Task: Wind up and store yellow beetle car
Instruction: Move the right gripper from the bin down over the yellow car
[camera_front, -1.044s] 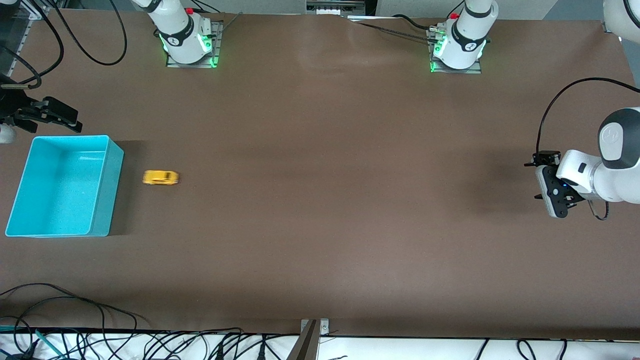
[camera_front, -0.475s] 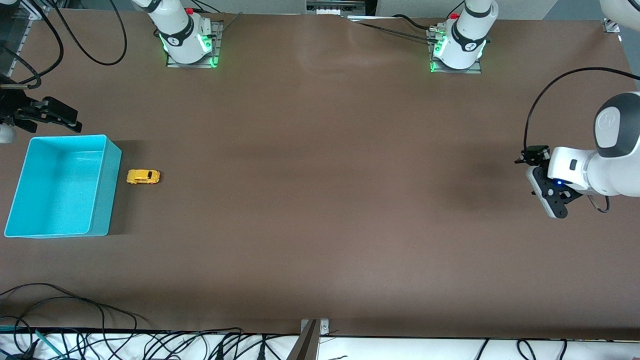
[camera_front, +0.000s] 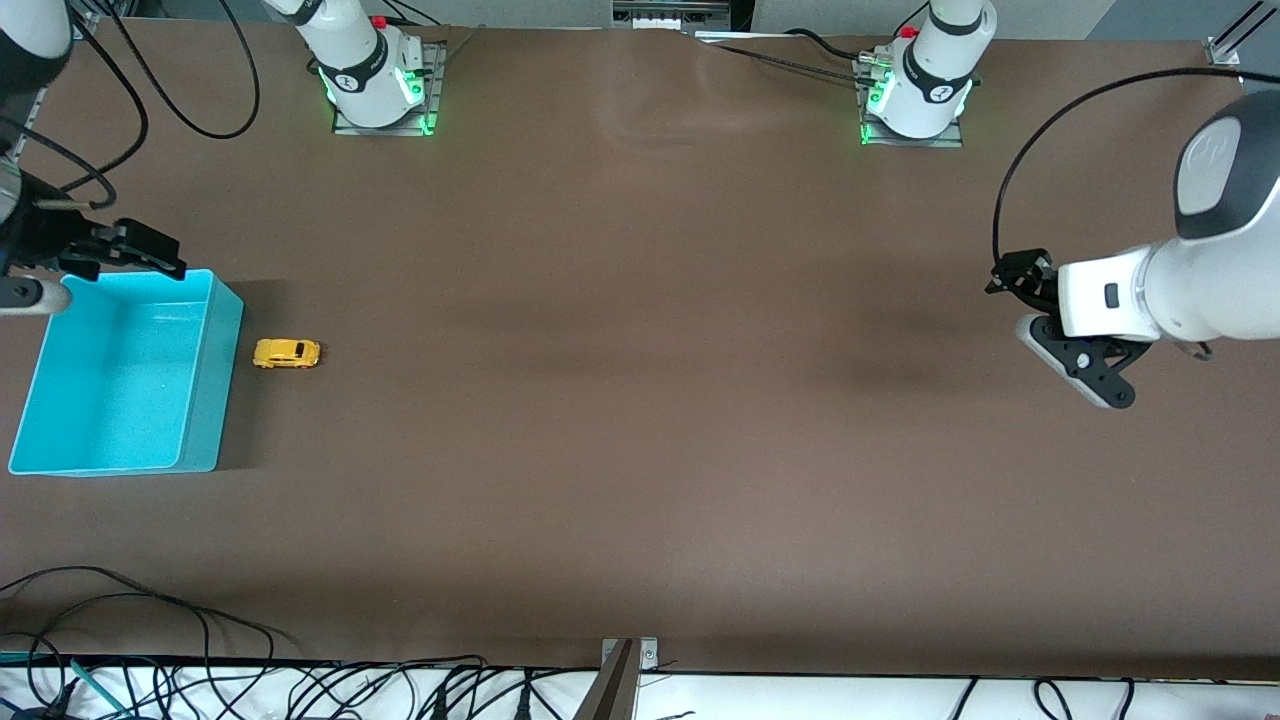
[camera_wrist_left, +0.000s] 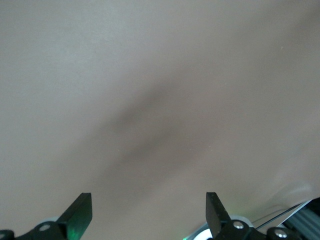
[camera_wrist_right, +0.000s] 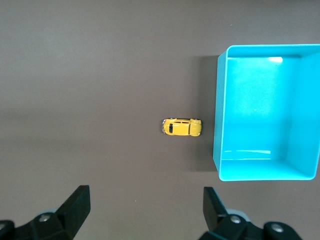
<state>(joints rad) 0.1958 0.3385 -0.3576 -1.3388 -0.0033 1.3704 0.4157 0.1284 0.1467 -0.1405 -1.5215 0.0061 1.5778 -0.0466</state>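
The yellow beetle car (camera_front: 287, 353) stands on the brown table (camera_front: 640, 400) close beside the turquoise bin (camera_front: 214, 380), on the side toward the left arm's end. The bin is empty. In the right wrist view the car (camera_wrist_right: 182, 127) lies next to the bin (camera_wrist_right: 220, 125), well ahead of my right gripper (camera_wrist_right: 145, 192), which is open and empty high above the table. In the front view that gripper (camera_front: 35, 295) shows over the bin's far rim. My left gripper (camera_front: 1100, 385) hangs open and empty over bare table at the left arm's end, as the left wrist view (camera_wrist_left: 148, 197) shows.
Black cables (camera_front: 150, 90) run over the table's corner at the right arm's end. More cables (camera_front: 120, 610) lie along the edge nearest the front camera. The two arm bases (camera_front: 375, 85) (camera_front: 915, 95) stand at the far edge.
The car rolled toward the bin and stopped beside it. My left gripper moved toward the middle of the table and tilted. My right gripper shifted slightly over the bin's rim.
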